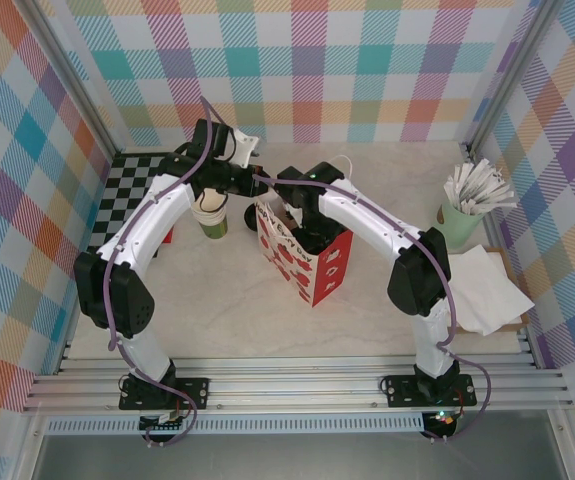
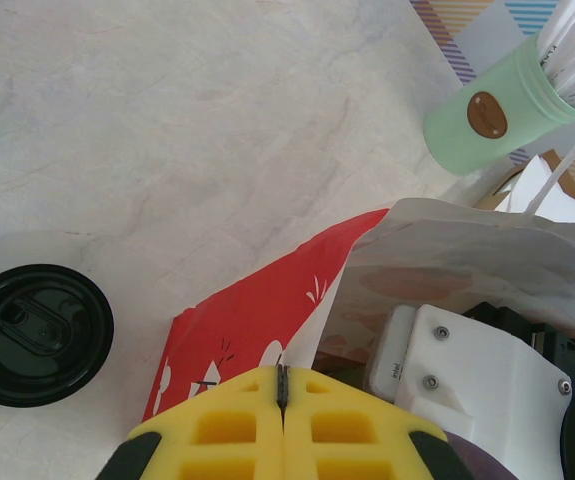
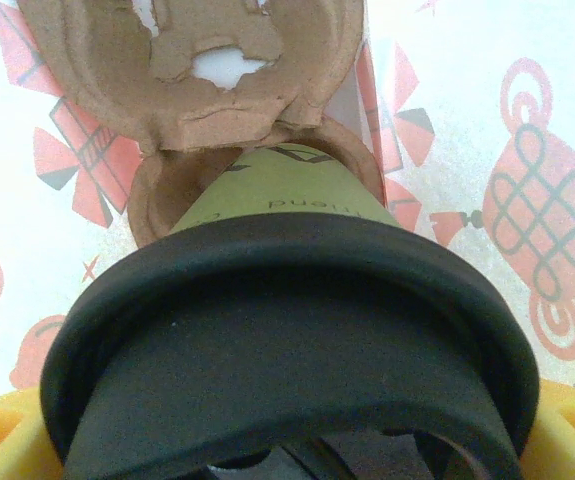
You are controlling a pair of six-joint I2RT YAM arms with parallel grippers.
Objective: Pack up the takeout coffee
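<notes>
We see the takeout coffee (image 3: 287,300) low in the right wrist frame. It sits between the yellow fingers of the right pincer (image 3: 287,437), which pinches it just under the black lid. Its green foot leans into a socket of the pulp tray (image 3: 187,60) inside the bag (image 3: 487,150).

We judge the cup light in the wall and easily dented. If it is full it will be top-heavy, and the plastic lid is slick and could pop off. The stiff band beneath the lid's rim looks like the best place to hold it, and the cup should be kept upright.

The top view gives us the layout: the bag (image 1: 312,265) stands mid-frame and both arms meet over its mouth. The mint cup (image 1: 462,222) of sticks is at the right.

The left wrist view adds the left pincer (image 2: 283,385), pressed together and apparently on the bag's rim. It also shows a loose black lid (image 2: 37,335) on the counter (image 2: 167,120) at lower left.
</notes>
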